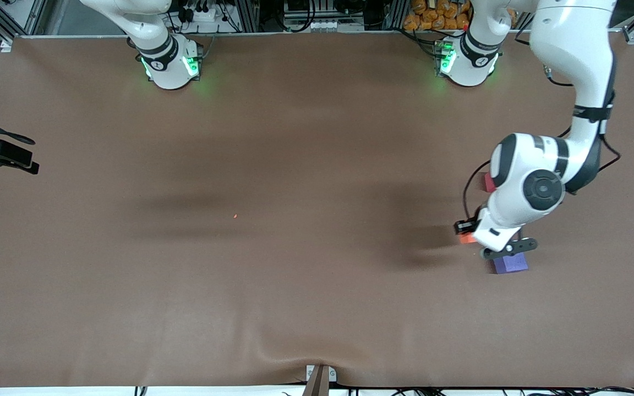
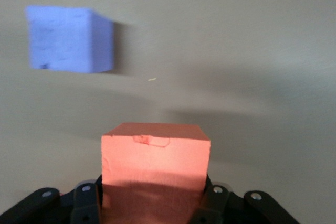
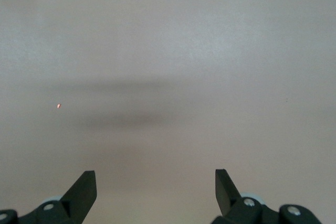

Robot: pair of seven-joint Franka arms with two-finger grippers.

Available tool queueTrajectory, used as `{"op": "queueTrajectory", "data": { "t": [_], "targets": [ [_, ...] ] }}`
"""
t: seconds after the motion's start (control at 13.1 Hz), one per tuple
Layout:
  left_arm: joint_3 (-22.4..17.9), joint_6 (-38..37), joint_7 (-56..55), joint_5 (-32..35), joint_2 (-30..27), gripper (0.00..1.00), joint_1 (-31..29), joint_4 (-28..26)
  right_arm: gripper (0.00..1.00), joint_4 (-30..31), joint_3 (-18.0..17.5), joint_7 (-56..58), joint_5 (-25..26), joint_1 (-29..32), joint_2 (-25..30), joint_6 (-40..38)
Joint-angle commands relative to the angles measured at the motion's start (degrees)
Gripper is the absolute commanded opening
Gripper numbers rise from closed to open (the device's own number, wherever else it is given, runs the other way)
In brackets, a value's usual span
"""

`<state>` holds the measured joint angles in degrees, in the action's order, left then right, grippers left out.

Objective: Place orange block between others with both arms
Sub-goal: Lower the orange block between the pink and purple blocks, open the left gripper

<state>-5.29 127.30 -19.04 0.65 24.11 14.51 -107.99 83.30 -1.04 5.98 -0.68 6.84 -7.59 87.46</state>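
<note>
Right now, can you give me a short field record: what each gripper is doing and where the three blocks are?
left gripper: shut on the orange block, over the table near the left arm's end
right gripper: open, empty, over bare table; arm waits
purple block: on the table, nearest the front camera
pinkish-red block: on the table, farther from the front camera, mostly hidden by the left arm
placement: not yet done

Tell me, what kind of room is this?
Probably a robotics lab: two white arms bolted at a brown-covered table, the left tool gripping an orange block near a purple cube, with aluminium framing and cables along the edge.
</note>
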Motion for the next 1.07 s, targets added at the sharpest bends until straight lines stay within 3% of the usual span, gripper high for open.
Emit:
{"op": "queueTrajectory", "data": {
  "t": [0.0,0.3,0.99],
  "targets": [
    [1.1,3.5,3.2,5.0,-3.0,0.0,-3.4,-6.3,1.0,0.8,0.2,0.5,0.2,0.2,1.1,0.5],
    [1.1,17.1,8.6,6.0,-2.8,0.0,-6.6,-15.2,1.0,0.1,0.5,0.7,-0.1,1.8,0.6,0.6],
    [1.2,18.6,9.4,6.0,0.7,0.0,-10.3,-14.2,1.0,0.1,0.4,0.6,0.1,1.4,0.4,0.6]
  ]
}}
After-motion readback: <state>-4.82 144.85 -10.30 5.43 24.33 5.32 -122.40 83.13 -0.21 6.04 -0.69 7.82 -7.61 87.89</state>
